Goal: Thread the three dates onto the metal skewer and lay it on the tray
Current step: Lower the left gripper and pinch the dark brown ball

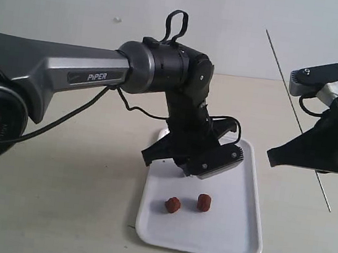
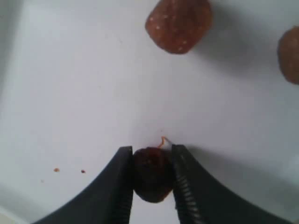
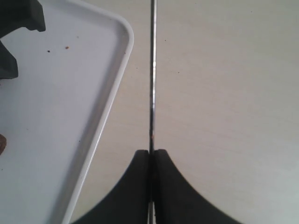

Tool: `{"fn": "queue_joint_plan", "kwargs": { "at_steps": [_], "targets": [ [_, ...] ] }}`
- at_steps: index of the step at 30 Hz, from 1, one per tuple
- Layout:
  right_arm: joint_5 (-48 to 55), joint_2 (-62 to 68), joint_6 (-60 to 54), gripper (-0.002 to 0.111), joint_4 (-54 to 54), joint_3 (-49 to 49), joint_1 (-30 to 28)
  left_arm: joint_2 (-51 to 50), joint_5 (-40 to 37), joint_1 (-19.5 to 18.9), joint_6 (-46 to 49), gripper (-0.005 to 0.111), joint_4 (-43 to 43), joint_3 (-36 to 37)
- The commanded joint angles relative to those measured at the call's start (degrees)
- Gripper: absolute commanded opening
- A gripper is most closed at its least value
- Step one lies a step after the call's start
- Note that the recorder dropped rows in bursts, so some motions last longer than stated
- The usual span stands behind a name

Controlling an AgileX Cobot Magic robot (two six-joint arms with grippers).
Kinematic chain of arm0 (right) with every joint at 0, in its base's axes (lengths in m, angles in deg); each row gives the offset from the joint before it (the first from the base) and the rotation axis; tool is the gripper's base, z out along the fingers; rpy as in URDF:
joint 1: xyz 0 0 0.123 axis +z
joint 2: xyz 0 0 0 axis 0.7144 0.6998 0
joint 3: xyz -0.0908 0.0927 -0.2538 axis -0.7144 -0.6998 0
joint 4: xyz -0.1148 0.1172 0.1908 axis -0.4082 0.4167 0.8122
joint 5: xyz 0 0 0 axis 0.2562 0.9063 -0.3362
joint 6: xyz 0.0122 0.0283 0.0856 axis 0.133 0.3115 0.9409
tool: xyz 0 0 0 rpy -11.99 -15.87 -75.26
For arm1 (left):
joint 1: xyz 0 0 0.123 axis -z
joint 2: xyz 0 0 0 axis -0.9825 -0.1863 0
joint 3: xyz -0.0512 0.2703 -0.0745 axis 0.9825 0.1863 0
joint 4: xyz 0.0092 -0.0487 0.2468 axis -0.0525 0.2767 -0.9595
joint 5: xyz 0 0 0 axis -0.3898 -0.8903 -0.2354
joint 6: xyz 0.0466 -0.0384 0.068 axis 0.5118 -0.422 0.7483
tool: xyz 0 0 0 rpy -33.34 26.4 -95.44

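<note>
Left wrist view alone shows a date (image 2: 150, 176) — pinched in left end effector (image 2: 151, 150)

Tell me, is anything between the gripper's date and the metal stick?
Nothing visible. The left gripper pinches the dark wrinkled date over the flat white tray; only open air separates it from the thin grey metal skewer in the right gripper.

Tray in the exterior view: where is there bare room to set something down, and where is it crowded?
Free on the tray: its right side, between the two loose dates and the right rim; and the strip between them and the rim nearest the camera. Crowded: the far left part, where the left gripper pinches the third date.
</note>
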Motion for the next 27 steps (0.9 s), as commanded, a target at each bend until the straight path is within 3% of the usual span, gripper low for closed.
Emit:
{"fn": "queue_joint_plan", "kwargs": {
  "at_steps": [1, 27],
  "targets": [
    [-0.38, -0.26, -0.04, 0.000, -0.29, -0.51, -0.38, -0.39, 0.27, 0.06, -1.24, 0.028, 0.01, 0.23],
    [-0.48, -0.26, -0.04, 0.000, 0.03, -0.51, -0.38, -0.39, 0.27, 0.06, -2.37, 0.028, 0.01, 0.23]
  ]
}}
